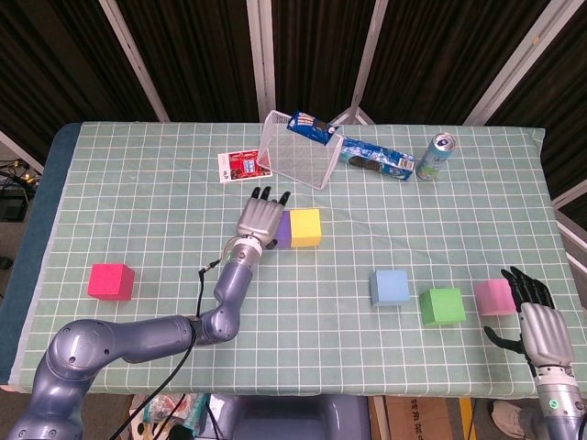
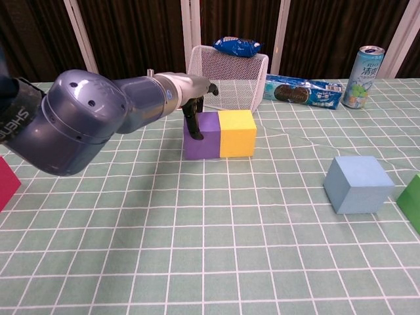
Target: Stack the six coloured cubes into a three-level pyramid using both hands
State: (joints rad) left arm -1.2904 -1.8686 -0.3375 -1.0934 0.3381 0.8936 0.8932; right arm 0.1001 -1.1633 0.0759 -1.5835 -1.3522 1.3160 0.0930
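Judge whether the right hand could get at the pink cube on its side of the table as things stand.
Probably yes: the right hand sits beside the pink cube, fingers spread and holding nothing, with only bare table between them; the green cube lies on the cube's far side.

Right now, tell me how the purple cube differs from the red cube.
The purple cube sits flush against the yellow cube; the red cube stands alone near the table's left edge. The left hand presses the side of the purple cube; nothing touches the red one. Both sit flat on the table.
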